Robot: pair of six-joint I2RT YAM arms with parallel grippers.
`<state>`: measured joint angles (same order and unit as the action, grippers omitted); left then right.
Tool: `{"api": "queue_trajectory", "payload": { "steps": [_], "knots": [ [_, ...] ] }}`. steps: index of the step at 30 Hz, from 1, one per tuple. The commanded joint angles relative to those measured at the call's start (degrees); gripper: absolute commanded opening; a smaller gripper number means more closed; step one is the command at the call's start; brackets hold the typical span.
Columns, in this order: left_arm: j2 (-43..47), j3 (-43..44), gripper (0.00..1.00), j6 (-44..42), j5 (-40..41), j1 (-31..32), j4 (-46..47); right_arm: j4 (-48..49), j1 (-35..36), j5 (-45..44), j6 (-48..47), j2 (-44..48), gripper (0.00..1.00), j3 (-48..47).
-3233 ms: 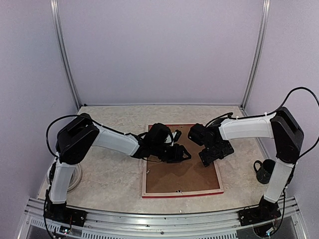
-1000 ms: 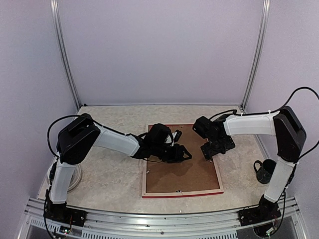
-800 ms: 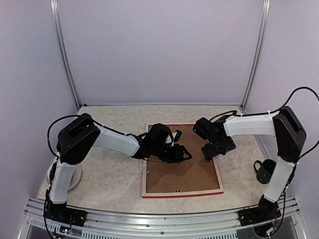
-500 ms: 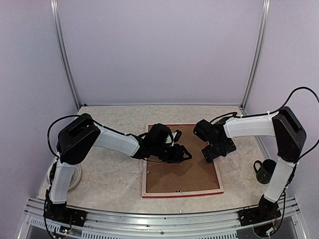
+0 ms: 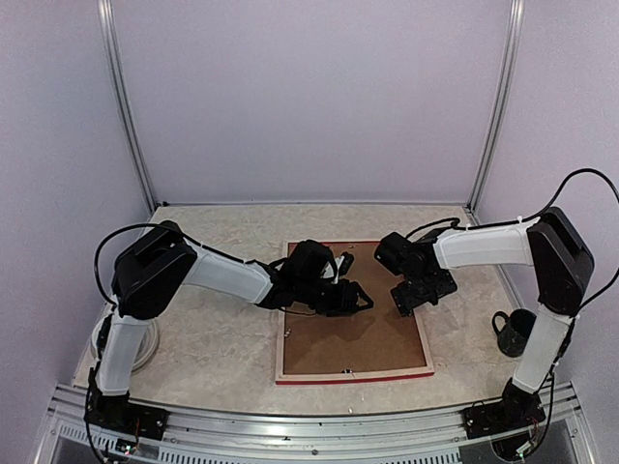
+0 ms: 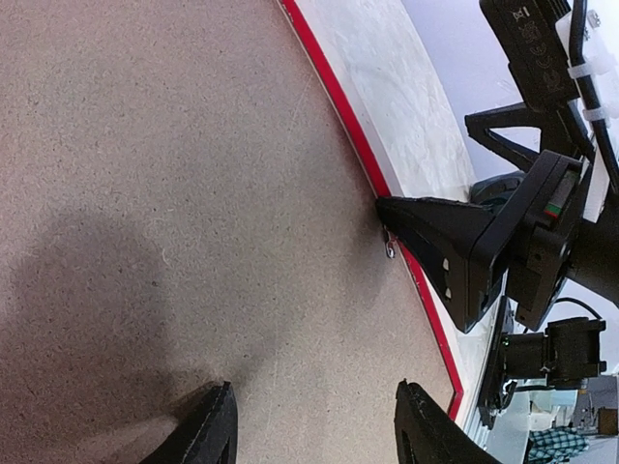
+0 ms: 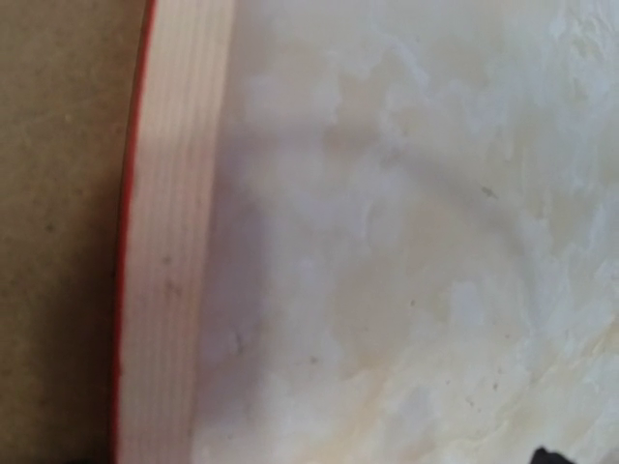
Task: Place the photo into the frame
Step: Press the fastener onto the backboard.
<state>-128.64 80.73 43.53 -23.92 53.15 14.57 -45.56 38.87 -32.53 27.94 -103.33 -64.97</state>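
Pale lilac walls close in a marbled surface [image 5: 213,338], and the frame [image 5: 353,378] lies face down at its middle, nearer the near edge. The brown backing board [image 5: 353,343] is seated inside it. The photo shows in no view; it is probably under that board.

The left pincer [image 5: 364,299] hangs low over the board's far half, jaws parted with nothing between them. The right pincer [image 5: 414,298] is spread wide and empty at the frame's right edge. In the left wrist view one of its fingers has its tip at a small metal clip [image 6: 389,244].

The step looks like fastening the clips. The left pincer should bear down to keep the board flat while the right fingertip nudges the clip sideways, staying low so the frame is not levered up.

A dark mug [image 5: 513,331] stands near the right edge, well apart from the work. The two pincers are near each other, so they could collide.
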Motion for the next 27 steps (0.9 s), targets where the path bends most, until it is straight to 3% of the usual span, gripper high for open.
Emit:
{"api": "queue_trajectory", "payload": {
  "steps": [1, 27],
  "knots": [
    [-2.2, 0.3, 0.56, 0.3, -0.1, 0.2, -1.9, -5.7, 1.2, 1.0, 0.0, -5.0, 0.99, 1.5],
    [-2.2, 0.3, 0.56, 1.0, 0.2, -0.3, -1.9, -17.8, 4.3, -2.5, 7.6, -4.0, 0.99, -0.4]
  ]
}}
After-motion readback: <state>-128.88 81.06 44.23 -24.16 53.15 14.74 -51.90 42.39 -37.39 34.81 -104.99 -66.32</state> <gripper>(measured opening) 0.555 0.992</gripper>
